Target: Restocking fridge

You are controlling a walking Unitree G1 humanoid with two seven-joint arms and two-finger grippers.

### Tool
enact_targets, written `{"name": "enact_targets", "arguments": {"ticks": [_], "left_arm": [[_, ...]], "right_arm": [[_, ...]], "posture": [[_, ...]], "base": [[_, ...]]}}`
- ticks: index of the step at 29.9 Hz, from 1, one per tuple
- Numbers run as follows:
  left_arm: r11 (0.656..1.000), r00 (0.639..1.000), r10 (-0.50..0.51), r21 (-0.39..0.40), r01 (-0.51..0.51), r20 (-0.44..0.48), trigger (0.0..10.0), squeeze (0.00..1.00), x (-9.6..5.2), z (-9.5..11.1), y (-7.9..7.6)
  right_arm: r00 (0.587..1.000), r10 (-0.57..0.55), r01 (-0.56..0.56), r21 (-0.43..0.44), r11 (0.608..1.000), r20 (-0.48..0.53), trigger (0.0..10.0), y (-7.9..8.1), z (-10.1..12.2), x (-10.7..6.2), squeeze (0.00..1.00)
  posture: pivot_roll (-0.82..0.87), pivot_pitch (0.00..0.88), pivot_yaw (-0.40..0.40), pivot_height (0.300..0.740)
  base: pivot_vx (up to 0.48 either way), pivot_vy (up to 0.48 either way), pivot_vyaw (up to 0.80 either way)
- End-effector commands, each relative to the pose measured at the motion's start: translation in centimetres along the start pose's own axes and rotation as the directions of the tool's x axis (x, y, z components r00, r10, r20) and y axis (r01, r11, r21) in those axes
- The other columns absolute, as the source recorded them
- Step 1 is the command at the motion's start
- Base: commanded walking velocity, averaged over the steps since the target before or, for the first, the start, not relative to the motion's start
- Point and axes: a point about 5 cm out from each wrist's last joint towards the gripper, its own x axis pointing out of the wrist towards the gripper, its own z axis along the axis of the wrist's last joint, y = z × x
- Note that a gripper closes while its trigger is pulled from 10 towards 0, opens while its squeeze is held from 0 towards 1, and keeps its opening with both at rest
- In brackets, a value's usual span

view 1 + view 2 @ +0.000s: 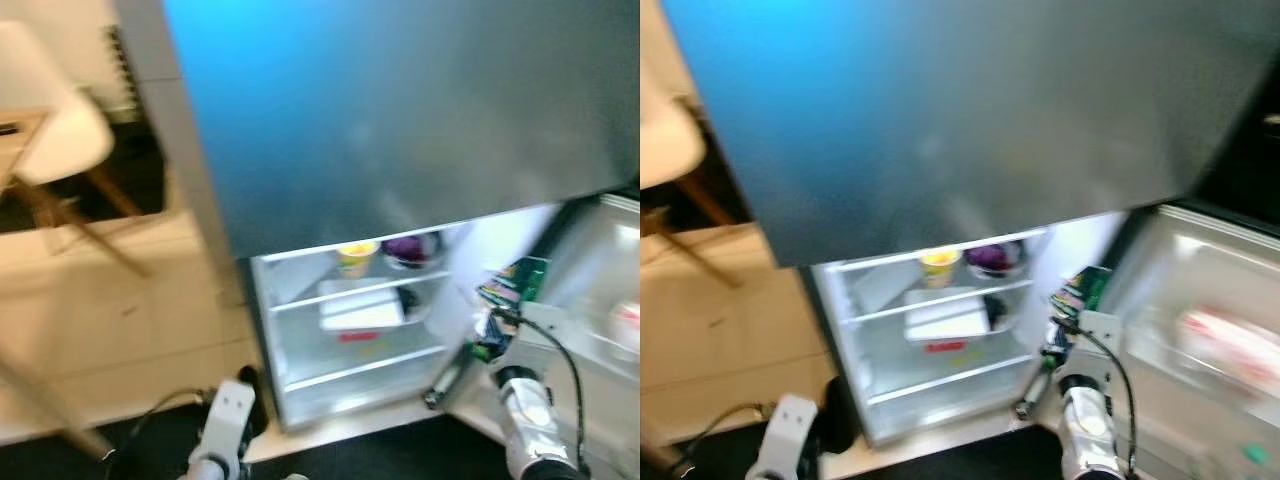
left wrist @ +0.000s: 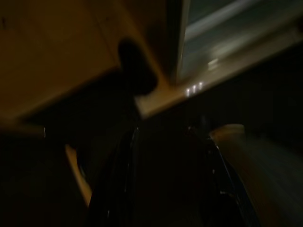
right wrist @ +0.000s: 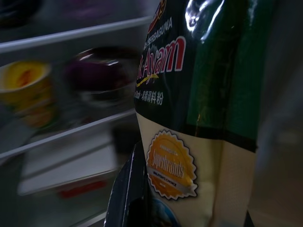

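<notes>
Everything I get from the head camera is smeared with blur, so small detail is hard to read. My right gripper [image 3: 189,208] pinches a green and cream packet [image 3: 208,109] between its fingers [image 3: 128,194]; in the wrist view only one dark finger shows clearly beside the packet, the rest being cut off at the frame edge. The packet's printing is partly legible, with a gold seal low on its front. In the head view the packet [image 1: 512,285] sits at the right side of the open fridge [image 1: 350,330], level with the upper shelf and just in front of the compartment.

My left gripper [image 2: 165,189] hangs low near the floor; its wrist view is very dark and I cannot tell how its fingers stand.

Inside the fridge I make out a yellow cup [image 1: 357,256] and a dark purple bowl [image 1: 408,248] on a shelf below the top one [image 1: 350,290], and a white flat box [image 1: 360,308] below them with something red under it that I cannot identify. The fridge door [image 1: 1210,350] swings out on the right, holding a blurred pink-and-white item. A big grey door panel [image 1: 400,110] covers the upper part of the view.

The floor [image 1: 120,330] is pale tile. A white chair [image 1: 55,130] with wooden legs stands at the left.
</notes>
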Motion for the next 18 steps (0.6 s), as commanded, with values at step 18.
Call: {"name": "enact_targets", "arguments": {"ticks": [18], "left_arm": [[0.973, 0.97, 0.232, 0.013, -0.231, -0.076, 10.0, 0.0, -0.6, -2.1, 4.3]], "right_arm": [[1.0, -0.018, 0.018, -0.002, 1.0, 0.015, 10.0, 0.0, 0.3, 0.1, 0.0]], "posture": [[-0.01, 0.034, -0.046, 0.74]], "base": [[0.0, 0.0, 0.8]]}}
